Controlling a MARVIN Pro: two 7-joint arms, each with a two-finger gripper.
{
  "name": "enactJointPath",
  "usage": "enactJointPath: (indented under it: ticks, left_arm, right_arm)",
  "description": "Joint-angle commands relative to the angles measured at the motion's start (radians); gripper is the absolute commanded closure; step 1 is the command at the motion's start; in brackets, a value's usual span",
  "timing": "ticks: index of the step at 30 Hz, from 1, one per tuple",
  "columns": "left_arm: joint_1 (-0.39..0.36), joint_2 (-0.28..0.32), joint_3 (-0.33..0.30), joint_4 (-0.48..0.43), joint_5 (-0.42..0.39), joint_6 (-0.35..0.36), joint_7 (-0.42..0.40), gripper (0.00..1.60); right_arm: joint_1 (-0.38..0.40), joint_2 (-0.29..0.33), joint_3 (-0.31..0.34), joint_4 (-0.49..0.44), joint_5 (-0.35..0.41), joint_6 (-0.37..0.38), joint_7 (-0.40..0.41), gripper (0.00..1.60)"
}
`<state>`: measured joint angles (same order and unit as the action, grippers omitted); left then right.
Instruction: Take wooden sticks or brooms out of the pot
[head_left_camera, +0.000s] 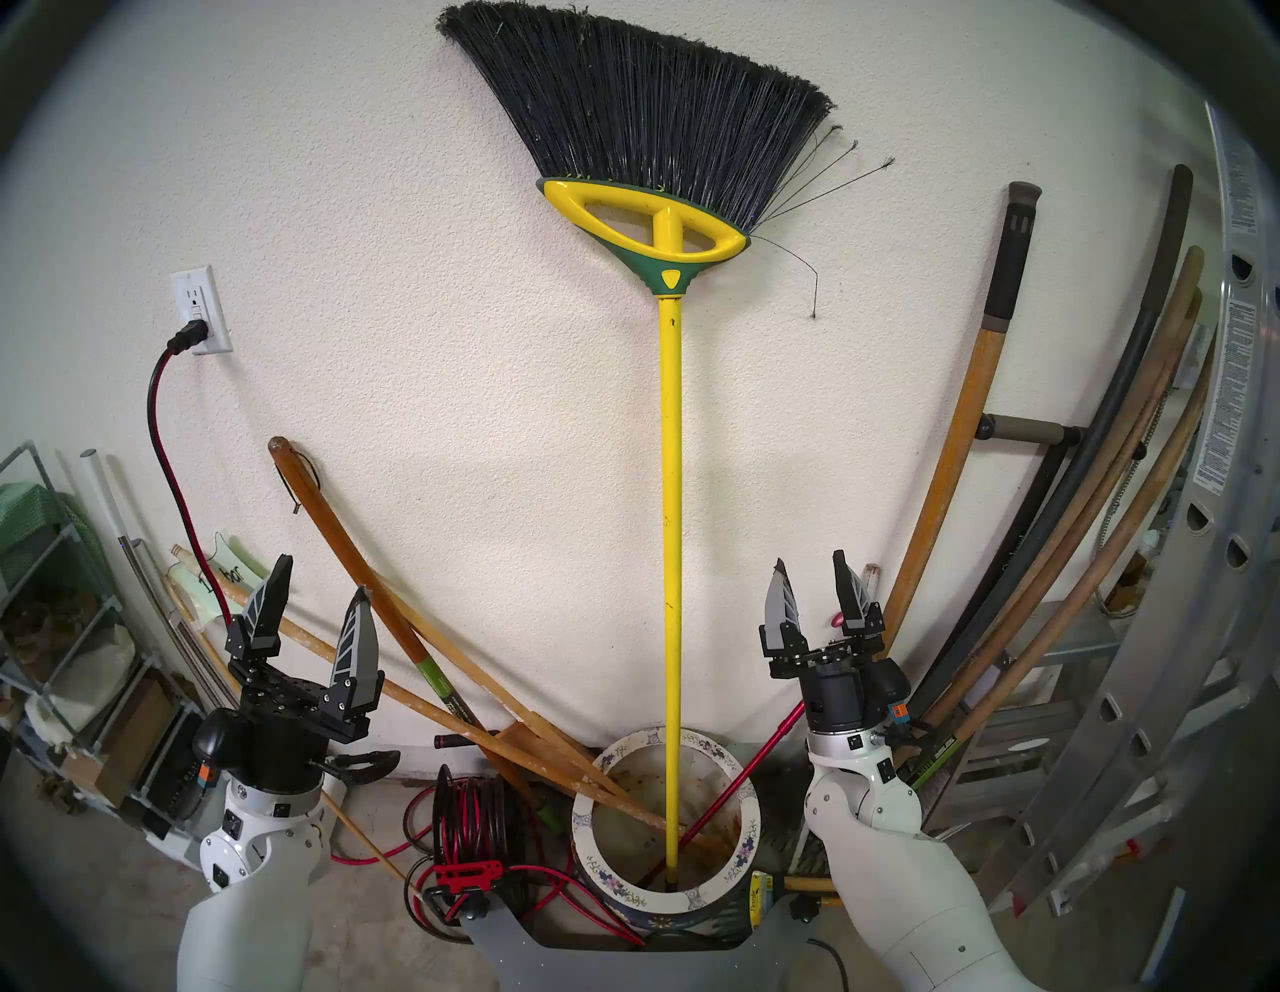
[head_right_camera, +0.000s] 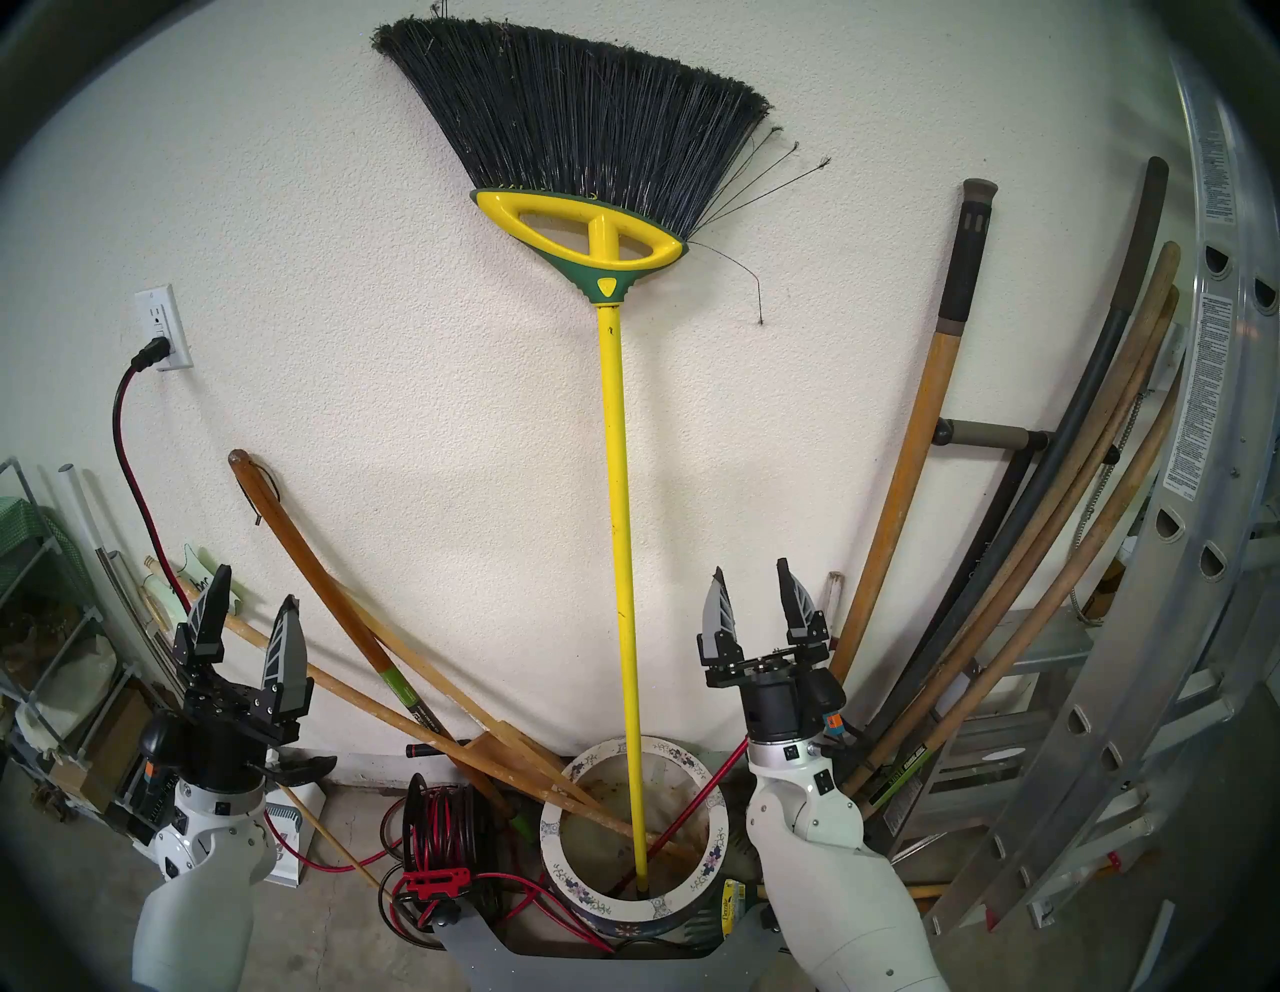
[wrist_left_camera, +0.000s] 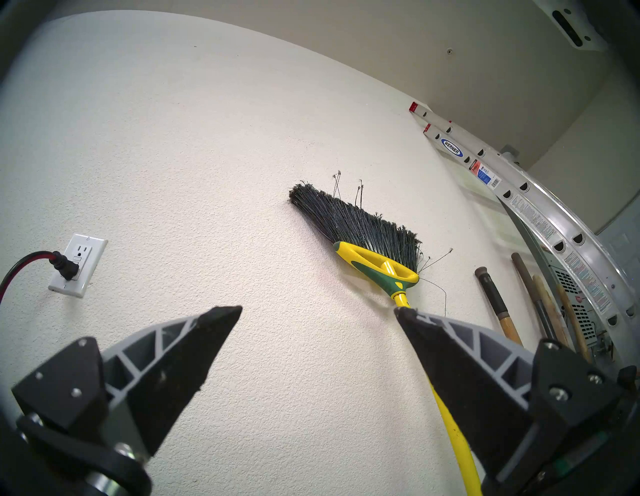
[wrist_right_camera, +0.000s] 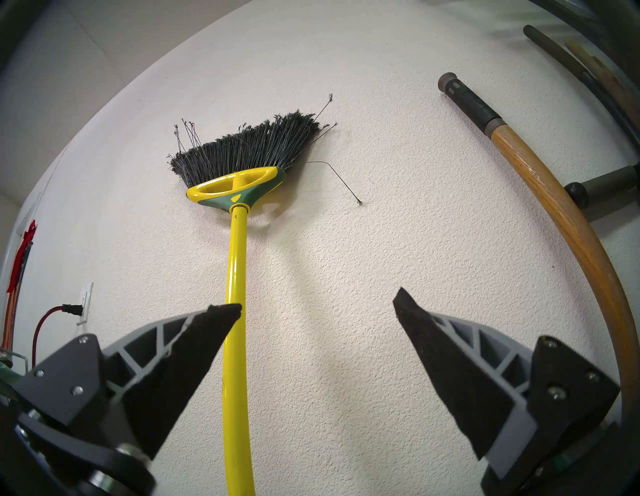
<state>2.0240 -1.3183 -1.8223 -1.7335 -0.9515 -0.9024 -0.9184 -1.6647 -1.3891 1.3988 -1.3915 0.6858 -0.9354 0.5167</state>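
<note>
Yellow-poled broom (head_left_camera: 670, 485) stands upright in pot (head_left_camera: 744, 810), bristles topmost.

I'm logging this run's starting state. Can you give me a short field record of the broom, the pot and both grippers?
broom: yellow pole upright, foot in the pot, black bristles up against the wall
pot: floral-rimmed, on the floor by the wall; also holds brown wooden handles and a thin red rod
left gripper: open, empty, left of the pole
right gripper: open, empty, right of the pole
task status: broom not yet gripped
</note>
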Motion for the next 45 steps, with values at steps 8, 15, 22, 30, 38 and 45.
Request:
enactJointPath:
  ticks: [8, 15, 22, 30, 38, 45]
  left_arm:
    - [-0.007, 0.013, 0.008, 0.015, 0.012, 0.014, -0.004, 0.00]
    - [-0.118, 0.051, 0.104, 0.160, 0.122, 0.137, 0.028, 0.00]
    - [-0.217, 0.081, 0.200, 0.305, 0.177, 0.184, 0.034, 0.00]
    - [-0.312, 0.073, 0.277, 0.417, 0.214, 0.277, 0.061, 0.00]
    - [-0.402, 0.023, 0.350, 0.537, 0.266, 0.355, 0.104, 0.00]
    - [-0.502, -0.019, 0.408, 0.648, 0.304, 0.418, 0.126, 0.00]
  right_arm:
    - [0.000, -0.002, -0.001, 0.000, 0.000, 0.001, -0.001, 0.00]
    - [0.000, -0.001, -0.001, 0.000, 0.001, 0.000, -0.001, 0.00]
    - [0.000, -0.001, -0.002, 0.000, 0.001, 0.000, -0.001, 0.00]
    - [0.000, -0.001, -0.002, 0.000, 0.001, 0.000, 0.000, 0.00]
    - [0.000, 0.000, -0.002, 0.000, 0.000, -0.001, 0.000, 0.00]
    - [0.000, 0.000, -0.002, 0.000, 0.000, -0.001, 0.000, 0.00]
